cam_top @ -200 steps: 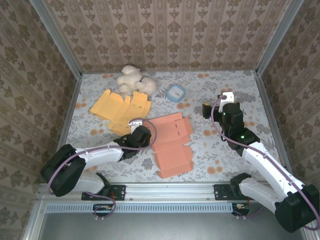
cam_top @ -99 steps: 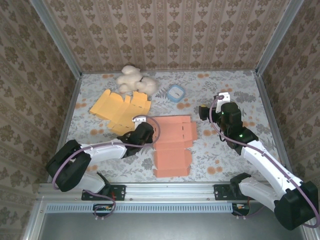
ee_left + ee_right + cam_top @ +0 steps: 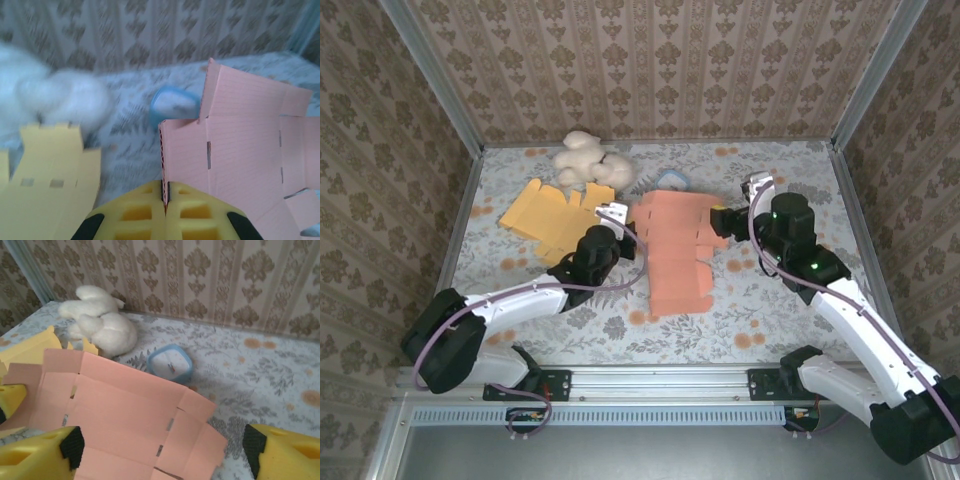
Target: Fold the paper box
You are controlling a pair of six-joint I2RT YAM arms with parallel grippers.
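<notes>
The paper box (image 3: 675, 250) is a flat salmon-pink cardboard blank, lifted and tilted off the table at mid-centre. My left gripper (image 3: 619, 222) is shut on its left edge; in the left wrist view the yellow fingertips (image 3: 145, 212) pinch the corrugated edge of the blank (image 3: 240, 140), with the gripper (image 3: 165, 197) tight on it. My right gripper (image 3: 737, 205) stands open at the blank's right side. From the right wrist the gripper (image 3: 162, 455) has its jaws wide apart, and the blank (image 3: 125, 420) spreads between and in front of them.
A yellow cardboard blank (image 3: 560, 215) lies flat at the left. A white plush toy (image 3: 588, 160) sits at the back. A small blue container (image 3: 170, 362) stands just behind the pink blank. Patterned walls close in the table (image 3: 790, 300).
My left gripper has shut on the pink blank's edge and carried it up and toward the back right. My right gripper has moved left to the blank, its jaws narrowing a little.
</notes>
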